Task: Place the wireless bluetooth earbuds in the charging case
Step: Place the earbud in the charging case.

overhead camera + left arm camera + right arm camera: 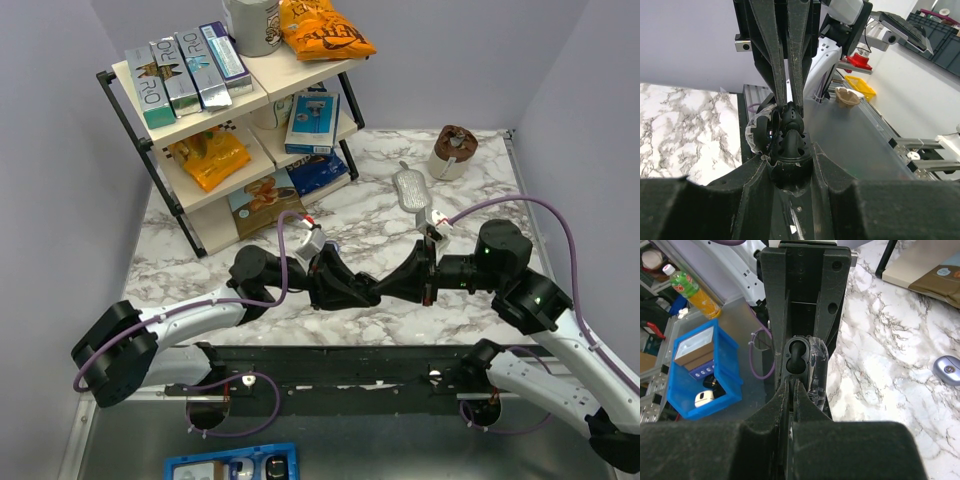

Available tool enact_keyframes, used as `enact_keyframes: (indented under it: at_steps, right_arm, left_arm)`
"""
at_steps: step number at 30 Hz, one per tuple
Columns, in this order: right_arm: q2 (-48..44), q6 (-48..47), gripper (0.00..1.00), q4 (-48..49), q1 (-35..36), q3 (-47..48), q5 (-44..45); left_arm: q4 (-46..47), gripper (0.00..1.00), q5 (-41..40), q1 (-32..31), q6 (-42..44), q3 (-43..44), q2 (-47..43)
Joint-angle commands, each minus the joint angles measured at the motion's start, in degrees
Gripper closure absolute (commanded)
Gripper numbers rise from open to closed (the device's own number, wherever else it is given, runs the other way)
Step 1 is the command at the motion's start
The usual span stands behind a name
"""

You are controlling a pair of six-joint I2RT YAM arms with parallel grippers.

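Note:
My left gripper (348, 287) is shut on the black charging case (789, 152), whose open lid (760, 132) is wrapped in clear film. In the left wrist view my left gripper (788, 162) clamps the case body from both sides. My right gripper (402, 282) meets it nose to nose above the table's front edge. Its fingers (774, 60) are pinched on a black earbud (791, 119) that sits at the case's opening. In the right wrist view my right gripper (792, 390) is almost fully shut just below the case's black recess (799, 356); the earbud itself is hidden there.
A grey-blue oval gadget (411, 190) lies on the marble behind the grippers and shows in the right wrist view (946, 369). A brown cup (453, 152) stands at the back right, a snack shelf (230, 120) at the back left. A blue bin (230, 465) sits below the table edge.

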Motion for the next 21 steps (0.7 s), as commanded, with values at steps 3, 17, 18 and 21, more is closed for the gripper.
enact_keyframes:
  at_steps: [3, 17, 18, 21]
  right_arm:
    - [-0.6, -1.06, 0.99, -0.56, 0.55, -1.29, 2.6]
    - [-1.48, -3.7, 0.99, -3.29, 0.64, -0.94, 4.27]
    - [-1.4, -3.87, 0.99, -3.29, 0.73, -1.12, 4.1]
    - [-1.31, -3.96, 0.99, -3.03, 1.16, -1.29, 3.57]
  left_arm:
    - [5.08, 1.0, -0.57, -0.56, 0.13, 2.2, 0.13]
    - [4.56, 1.0, -1.19, -0.47, 0.92, 1.93, -1.18]
    - [4.64, 1.0, -1.27, -0.56, 0.92, 2.02, -1.19]
    - [4.82, 1.0, -1.54, -0.56, 0.92, 2.19, -1.19]
